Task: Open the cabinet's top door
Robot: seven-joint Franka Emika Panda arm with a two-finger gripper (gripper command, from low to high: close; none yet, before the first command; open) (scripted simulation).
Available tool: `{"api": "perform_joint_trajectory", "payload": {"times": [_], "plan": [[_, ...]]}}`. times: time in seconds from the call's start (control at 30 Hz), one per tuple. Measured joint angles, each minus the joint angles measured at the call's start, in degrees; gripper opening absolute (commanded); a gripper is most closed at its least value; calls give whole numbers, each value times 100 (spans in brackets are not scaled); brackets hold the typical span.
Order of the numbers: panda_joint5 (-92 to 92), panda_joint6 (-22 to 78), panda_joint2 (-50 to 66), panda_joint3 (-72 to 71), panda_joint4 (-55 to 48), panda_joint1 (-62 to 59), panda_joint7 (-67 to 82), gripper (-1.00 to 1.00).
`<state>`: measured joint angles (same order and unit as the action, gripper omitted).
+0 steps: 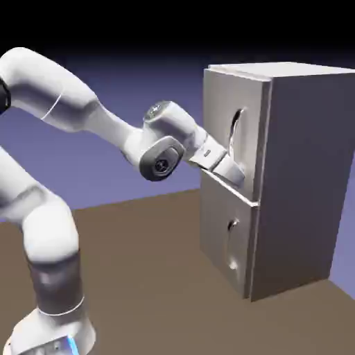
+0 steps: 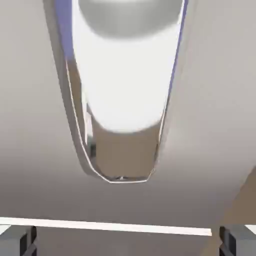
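Your tool (image 2: 128,240) stands spread and empty; take the top door's curved handle (image 1: 236,132), right of centre in the exterior view, which looks stiff and slippery.

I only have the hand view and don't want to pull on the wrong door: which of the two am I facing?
Observer: The top door. In the exterior view, the pincer is at its lower part, near the bottom end of its curved handle.

Operator: Is there another handle I could mistake for it?

Observer: Yes, the lower door carries its own upright handle, below where the arm reaches.
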<state>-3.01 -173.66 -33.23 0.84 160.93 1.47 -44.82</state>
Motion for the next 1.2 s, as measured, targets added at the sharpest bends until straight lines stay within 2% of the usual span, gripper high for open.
{"api": "perform_joint_trajectory", "payload": {"times": [1.2], "plan": [[-8970,1033,-1706,2501,-209,2321,-7042,100]]}}
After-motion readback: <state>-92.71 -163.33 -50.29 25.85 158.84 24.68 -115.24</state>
